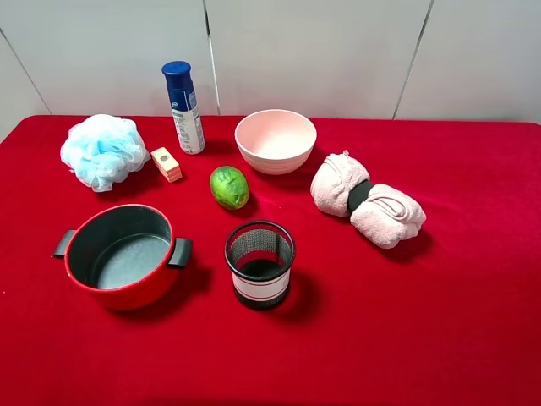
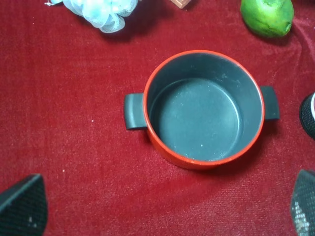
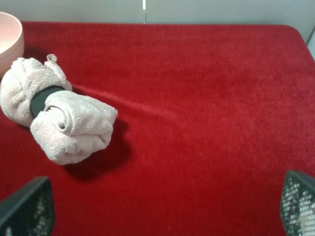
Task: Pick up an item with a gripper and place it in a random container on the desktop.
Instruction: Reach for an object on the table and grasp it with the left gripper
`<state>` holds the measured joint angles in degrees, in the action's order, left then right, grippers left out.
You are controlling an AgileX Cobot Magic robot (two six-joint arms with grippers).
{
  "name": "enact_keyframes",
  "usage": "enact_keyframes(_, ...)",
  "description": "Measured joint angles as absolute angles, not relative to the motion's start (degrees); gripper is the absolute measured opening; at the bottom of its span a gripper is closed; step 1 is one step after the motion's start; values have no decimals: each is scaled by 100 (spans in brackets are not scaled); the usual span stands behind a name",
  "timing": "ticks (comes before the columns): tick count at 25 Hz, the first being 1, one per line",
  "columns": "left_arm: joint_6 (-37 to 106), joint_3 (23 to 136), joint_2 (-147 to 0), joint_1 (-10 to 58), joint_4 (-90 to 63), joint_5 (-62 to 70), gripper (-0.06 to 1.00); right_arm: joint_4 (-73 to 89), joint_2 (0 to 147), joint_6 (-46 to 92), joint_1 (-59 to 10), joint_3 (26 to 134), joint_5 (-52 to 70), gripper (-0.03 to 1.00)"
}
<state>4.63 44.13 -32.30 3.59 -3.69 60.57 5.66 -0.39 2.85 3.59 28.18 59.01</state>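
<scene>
Grey-white wall panels are seen behind a tabletop covered in bright red cloth. At its far left the light blue mesh bath pouf is found, just beside a small orange block and near a blue-capped spray bottle. The red pot is set in front of the pouf, and its dark grey inside is seen to be empty. A green fruit, a pink bowl, a black mesh cup and a rolled pink towel are spread toward the middle and right.

Neither arm is caught by the high camera. Of the left tool only two fingertips are seen, spread wide with nothing between them; the pot lies below it, and a fringe of the pouf is caught beyond the pot. The right tool is likewise spread wide and empty, with the towel ahead of it.

The pouf is judged to be very light, soft and springy, and not fragile. It would be squashed a good deal before any firm hold is felt, so it should be taken across the middle of the ball and the fingers sunk deep. Loose outer ruffles, if only pinched, could be pulled out or let slip. No hanging cord can be made out. Since the pouf looks about as wide as the pot, it may be left perched on the rim unless released well inside.
</scene>
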Motion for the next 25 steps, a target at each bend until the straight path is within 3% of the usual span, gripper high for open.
enact_keyframes(25,596,5708,-6192,359,-339,5507,97,566,-39,285,359,2818,5901,69)
